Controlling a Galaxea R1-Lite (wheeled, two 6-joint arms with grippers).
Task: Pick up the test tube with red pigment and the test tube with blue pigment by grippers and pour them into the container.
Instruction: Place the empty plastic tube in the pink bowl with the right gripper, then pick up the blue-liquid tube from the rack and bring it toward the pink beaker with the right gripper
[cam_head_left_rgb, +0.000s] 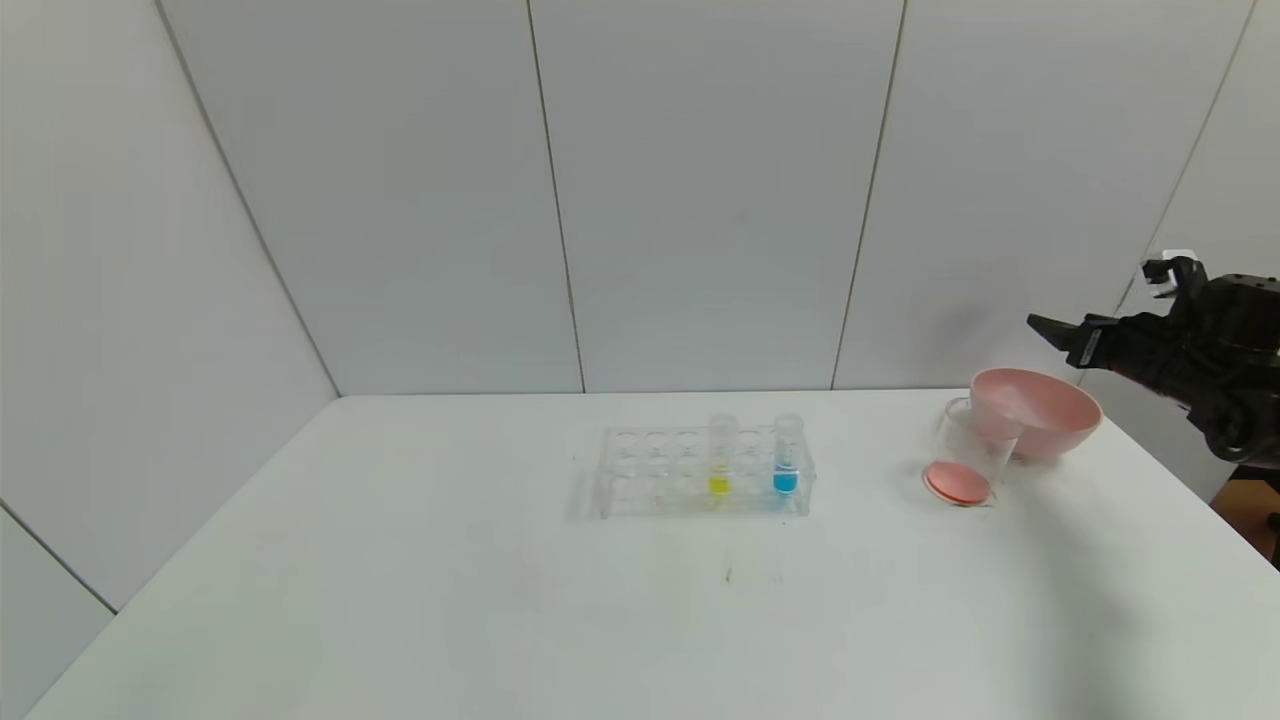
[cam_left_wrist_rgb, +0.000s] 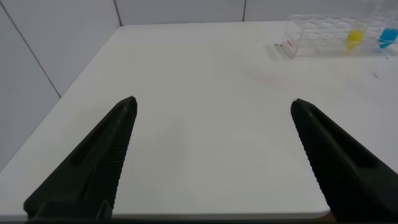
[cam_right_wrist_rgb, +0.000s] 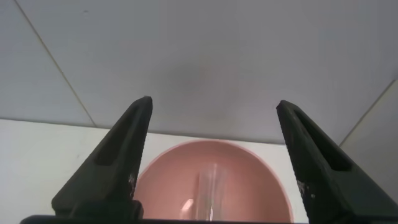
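Note:
The test tube with blue pigment (cam_head_left_rgb: 787, 455) (cam_left_wrist_rgb: 387, 37) stands upright in the clear rack (cam_head_left_rgb: 650, 470) at mid-table. The container (cam_head_left_rgb: 965, 455), a clear beaker with a thin red layer at its bottom, stands to the right of the rack. A clear, nearly empty tube (cam_right_wrist_rgb: 208, 190) lies inside the pink bowl (cam_head_left_rgb: 1040, 410) (cam_right_wrist_rgb: 161, 180); it looks like the test tube with red pigment. My right gripper (cam_head_left_rgb: 1090, 295) (cam_right_wrist_rgb: 214, 102) hovers open above the bowl, holding nothing. My left gripper (cam_left_wrist_rgb: 212, 101) is open over the table's near left part, far from the rack.
A tube with yellow liquid (cam_head_left_rgb: 720, 460) (cam_left_wrist_rgb: 354, 38) stands in the rack beside the blue one. The pink bowl touches the beaker from behind. White wall panels close off the back and left. The table's right edge runs just past the bowl.

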